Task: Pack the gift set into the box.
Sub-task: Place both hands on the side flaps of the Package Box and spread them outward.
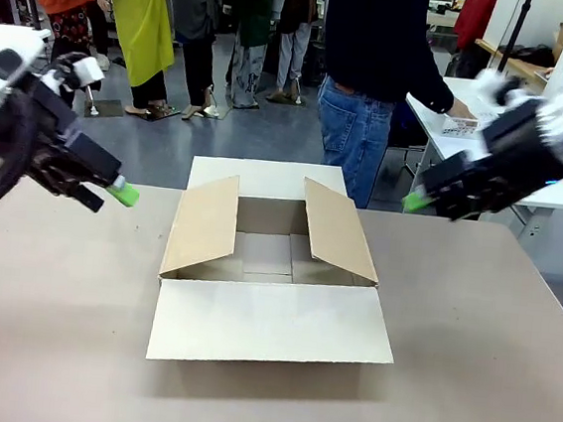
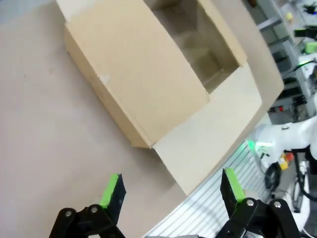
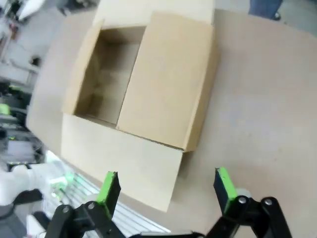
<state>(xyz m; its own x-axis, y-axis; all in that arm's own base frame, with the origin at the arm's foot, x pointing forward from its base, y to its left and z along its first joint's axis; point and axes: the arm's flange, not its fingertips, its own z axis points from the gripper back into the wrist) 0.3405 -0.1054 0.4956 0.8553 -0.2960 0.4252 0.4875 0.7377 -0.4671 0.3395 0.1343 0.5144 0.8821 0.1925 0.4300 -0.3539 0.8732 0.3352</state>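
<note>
The brown cardboard box [image 1: 271,322] stands open in the middle of the table, its front and back flaps spread, its side flaps leaning inward and its inside bare. My left gripper [image 1: 114,190] hangs open above the table left of the box, which lies ahead of it in the left wrist view [image 2: 138,69]. My right gripper [image 1: 424,197] is open too, raised off the box's right side. The right wrist view looks down at the box [image 3: 168,79] past the open right gripper [image 3: 166,188]. On a white side table at the far right sits a white perforated basket [image 1: 461,127], with a person's hand at it.
A person in a dark top and jeans [image 1: 368,90] stands behind the table's far edge, leaning toward the side table [image 1: 438,136]. The brown tabletop [image 1: 51,328] has free room all round the box. Other people stand farther back.
</note>
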